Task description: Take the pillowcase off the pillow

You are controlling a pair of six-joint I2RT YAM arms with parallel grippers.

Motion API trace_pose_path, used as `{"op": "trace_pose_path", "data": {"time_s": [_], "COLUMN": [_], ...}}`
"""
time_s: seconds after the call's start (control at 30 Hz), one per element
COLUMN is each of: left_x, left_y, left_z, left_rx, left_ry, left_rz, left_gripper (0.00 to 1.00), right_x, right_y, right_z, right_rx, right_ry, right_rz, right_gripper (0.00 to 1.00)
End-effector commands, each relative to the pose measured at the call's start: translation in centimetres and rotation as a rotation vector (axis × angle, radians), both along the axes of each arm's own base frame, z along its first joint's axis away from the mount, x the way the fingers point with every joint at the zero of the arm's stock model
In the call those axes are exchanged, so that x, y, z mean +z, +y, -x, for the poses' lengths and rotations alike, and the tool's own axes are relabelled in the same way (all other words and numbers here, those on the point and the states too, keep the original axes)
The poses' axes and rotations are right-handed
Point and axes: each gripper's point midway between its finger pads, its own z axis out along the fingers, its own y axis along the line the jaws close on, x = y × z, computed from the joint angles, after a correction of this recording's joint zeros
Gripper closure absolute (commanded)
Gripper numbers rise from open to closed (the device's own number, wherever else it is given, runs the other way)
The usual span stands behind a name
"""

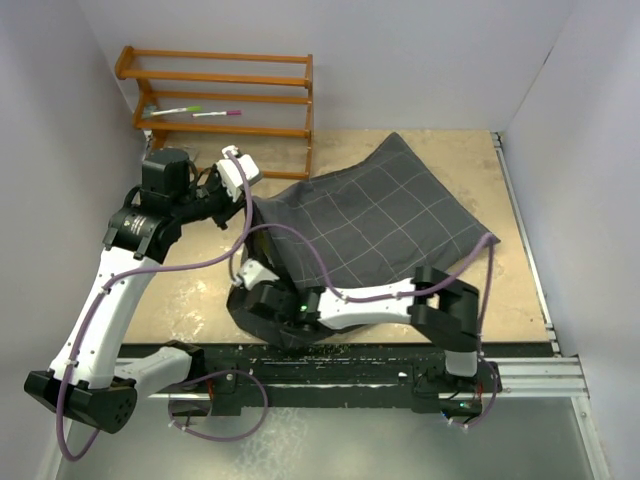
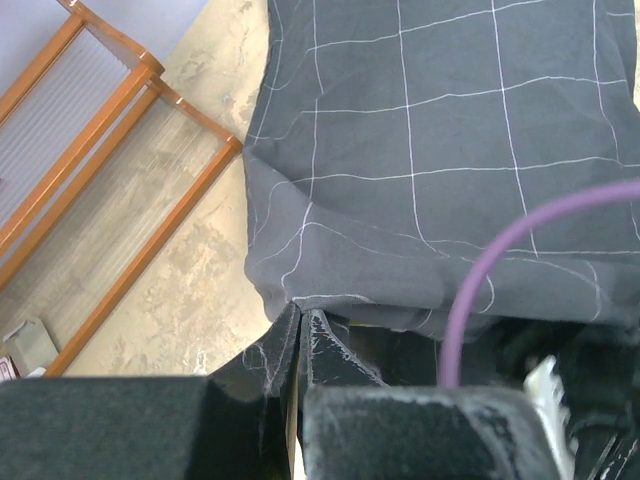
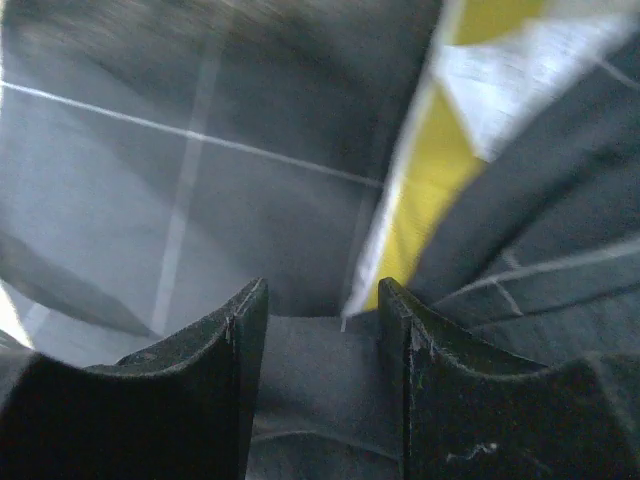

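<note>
The dark grey checked pillowcase lies across the middle of the table, bulging with the pillow inside it. My left gripper is shut on the hem at the case's left corner; the left wrist view shows the jaws pinched on that edge of the pillowcase. My right gripper is at the case's near left end. In the right wrist view it is open, with grey cloth around it and lying between its fingers. A strip of the pillow, yellow and white, shows just beyond the right fingertip.
A wooden rack with two pens stands at the back left, close to the left gripper; it also shows in the left wrist view. White walls close the table on three sides. A purple cable crosses the left wrist view.
</note>
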Motion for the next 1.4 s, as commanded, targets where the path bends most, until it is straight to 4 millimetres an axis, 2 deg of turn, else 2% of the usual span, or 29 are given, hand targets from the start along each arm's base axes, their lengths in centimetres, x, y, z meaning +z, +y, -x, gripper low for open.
{"op": "trace_pose_path", "data": {"time_s": [0.0, 0.17, 0.3, 0.37, 0.53, 0.67, 0.83, 1.0, 1.1, 1.17, 1.23, 1.27, 1.37], "left_x": [2.9, 2.5, 1.8, 1.7, 2.0, 2.6, 3.8, 5.1, 5.5, 5.6, 5.9, 6.0, 6.5], "left_y": [-0.1, -0.3, -0.3, -0.4, -0.6, -0.7, -1.0, -1.1, -1.0, -0.9, -0.8, -0.8, -0.7], "left_z": [-0.4, -0.8, -1.0, -1.0, -0.8, -0.4, 0.1, 0.7, 0.8, 0.8, 0.8, 0.8, 0.8], "left_rx": [0.003, 0.008, 0.007, 0.007, 0.0, -0.006, -0.022, -0.033, -0.03, -0.027, -0.024, -0.023, -0.014], "left_ry": [-0.103, -0.097, -0.087, -0.081, -0.081, -0.085, -0.082, -0.104, -0.108, -0.107, -0.111, -0.112, -0.121], "left_rz": [0.028, 0.039, 0.035, 0.038, 0.051, 0.068, 0.094, 0.109, 0.109, 0.107, 0.107, 0.108, 0.108], "left_gripper": [1.0, 1.0, 1.0, 1.0, 1.0, 1.0, 1.0, 1.0, 1.0, 1.0, 1.0, 1.0, 1.0], "right_x": [4.5, 5.5, 6.1, 5.8, 3.8, 2.3, 0.9, -0.5, -0.9, -1.0, -0.9, -0.5, 1.1], "right_y": [-5.6, -10.5, -12.5, -12.5, -11.6, -10.8, -10.1, -9.7, -10.2, -11.1, -12.2, -12.5, -13.2], "right_z": [-1.0, -1.2, -1.9, -2.0, -2.3, -3.5, -5.4, -6.1, -6.8, -7.5, -8.2, -8.5, -9.4], "right_rx": [-0.159, -0.239, -0.271, -0.248, -0.21, -0.218, -0.246, -0.225, -0.244, -0.287, -0.332, -0.35, -0.396], "right_ry": [-0.042, -0.07, -0.08, -0.071, -0.058, -0.109, -0.206, -0.235, -0.234, -0.222, -0.205, -0.205, -0.203], "right_rz": [-0.088, -0.085, -0.084, -0.068, 0.002, 0.105, 0.273, 0.402, 0.439, 0.438, 0.413, 0.394, 0.321], "right_gripper": [0.49, 0.44, 0.25, 0.19, 0.07, 0.01, 0.0, 0.0, 0.0, 0.02, 0.1, 0.18, 0.58]}}
